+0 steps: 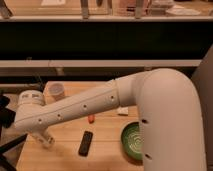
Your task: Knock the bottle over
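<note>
Gripper at table's (107, 154) front-left, just under arm; no bottle seen beside it. Risk: blind sweep misses bottle, strikes cup (56, 90) or black remote (86, 143) instead

Table (107, 145): pale wood with visible grain, matt finish. Arm (100, 102): smooth off-white moulded shell, plastic in look, faintly satin, dotted with small dark fastener holes. Gripper (44, 139), at the table's left edge below the arm's wrist: the same pale smooth material. Cup (56, 89): pale, matt, translucent-looking plastic. Bowl (133, 141): green, glossy, with ridged concentric rings inside. Remote (86, 143): black, matt plastic. Small orange object (91, 118): smooth; material cannot be told. Shelf (105, 18) behind: light wood edge.
</note>
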Controlling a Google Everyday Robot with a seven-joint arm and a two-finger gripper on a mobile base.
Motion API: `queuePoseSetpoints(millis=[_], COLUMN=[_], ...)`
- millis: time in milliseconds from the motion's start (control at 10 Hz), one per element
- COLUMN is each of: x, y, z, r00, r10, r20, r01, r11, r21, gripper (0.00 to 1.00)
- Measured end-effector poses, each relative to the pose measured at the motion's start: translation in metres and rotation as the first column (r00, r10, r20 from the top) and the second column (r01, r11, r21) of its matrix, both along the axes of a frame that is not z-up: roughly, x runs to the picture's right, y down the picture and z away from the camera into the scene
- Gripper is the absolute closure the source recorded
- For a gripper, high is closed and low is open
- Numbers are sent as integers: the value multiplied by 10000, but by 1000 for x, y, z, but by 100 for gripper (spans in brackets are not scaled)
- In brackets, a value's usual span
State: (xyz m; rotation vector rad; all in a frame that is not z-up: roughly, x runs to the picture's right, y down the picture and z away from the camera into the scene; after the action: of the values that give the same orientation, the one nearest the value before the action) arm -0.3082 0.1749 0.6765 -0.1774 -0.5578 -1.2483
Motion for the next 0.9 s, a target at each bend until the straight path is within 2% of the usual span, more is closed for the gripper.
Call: queuePoseSetpoints(millis=[900], x=[-10], y=[2], z=[-5], r00=[9992], r10=[-105], r20=[389], r01=[93], r11=[9994], r21=[323], gripper=[99])
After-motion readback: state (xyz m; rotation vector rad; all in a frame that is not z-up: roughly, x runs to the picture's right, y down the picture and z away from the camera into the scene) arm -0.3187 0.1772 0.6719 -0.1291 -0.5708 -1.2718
